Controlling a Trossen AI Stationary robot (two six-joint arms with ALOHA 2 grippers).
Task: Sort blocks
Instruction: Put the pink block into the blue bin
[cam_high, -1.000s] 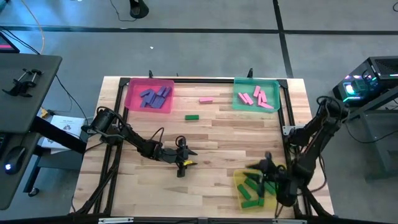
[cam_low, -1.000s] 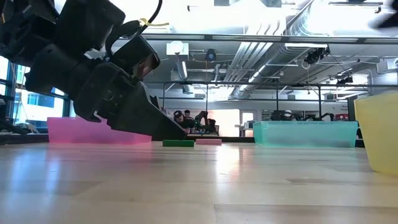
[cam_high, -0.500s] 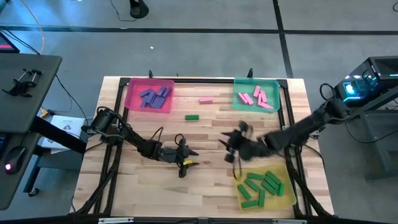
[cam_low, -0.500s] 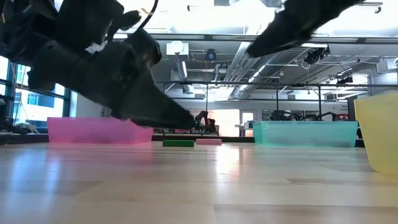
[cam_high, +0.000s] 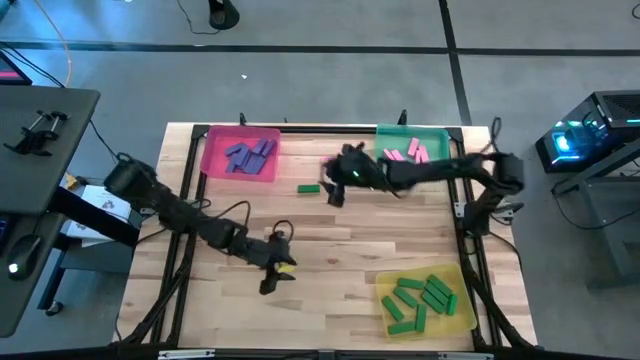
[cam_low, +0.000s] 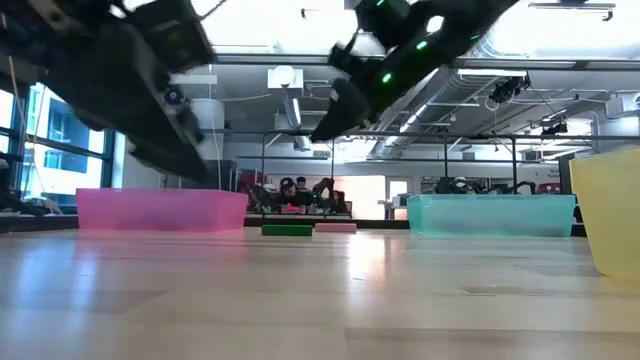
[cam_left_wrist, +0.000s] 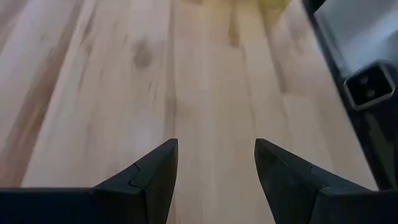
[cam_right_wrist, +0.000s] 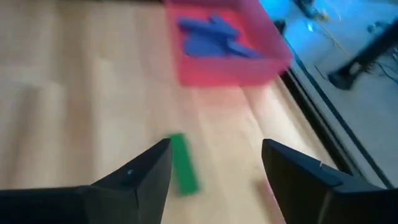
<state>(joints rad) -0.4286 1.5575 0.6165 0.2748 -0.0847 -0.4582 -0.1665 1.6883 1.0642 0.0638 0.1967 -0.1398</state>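
Observation:
A green block lies flat on the table at far centre, and a pink block lies just beyond it. My right gripper hangs open above the table, just right of the green block, touching nothing. My left gripper hovers open over bare wood left of centre, near the front. Blue-purple blocks lie in the pink tray, pink blocks in the teal tray, and green blocks in the yellow tray.
A black frame runs along the table's far edge and down both sides. The pink tray stands at the far left, the teal tray at the far right, the yellow tray at the near right. Bare wood lies between the arms.
My right gripper has swung from over the yellow tray at the near right across the table to the far centre, beside the green block. My left gripper has risen off the table and drawn slightly toward the near left.

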